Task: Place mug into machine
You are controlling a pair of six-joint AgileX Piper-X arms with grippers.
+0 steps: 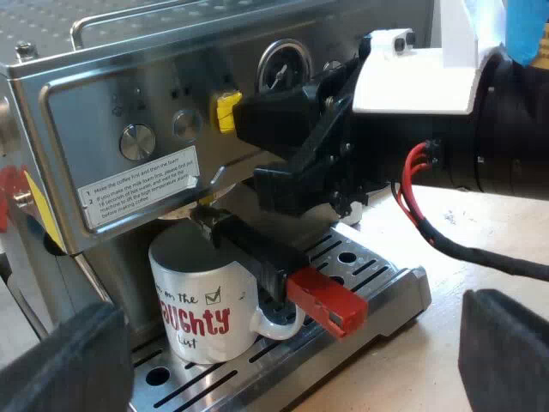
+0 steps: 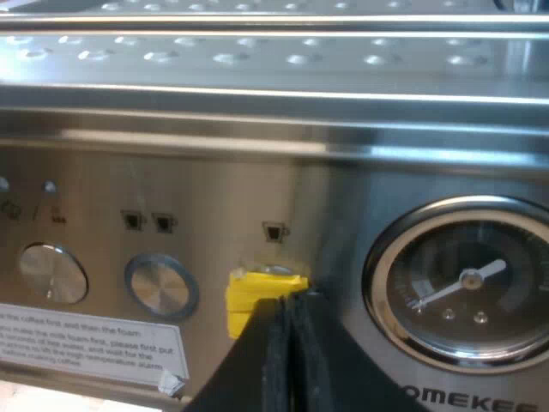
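Mug [image 1: 196, 296]: 1, white ceramic with red lettering, upright on the slotted metal drip tray [image 1: 386, 287] of the machine, directly under the holder.
Holder [image 1: 266, 262]: 1, metal with a dark handle ending in red, locked into the machine's front.
Espresso machine [image 1: 103, 94]: 1, brushed steel; its front carries 3 round silver buttons [image 2: 161, 285], 1 yellow button [image 2: 262, 292] and 1 round pressure gauge [image 2: 463, 287].
Left gripper [image 1: 283, 360]: 2 black fingers spread wide, empty, low before the drip tray.
Right gripper [image 2: 290, 322]: 2 black fingers pressed together, tips at the yellow button.
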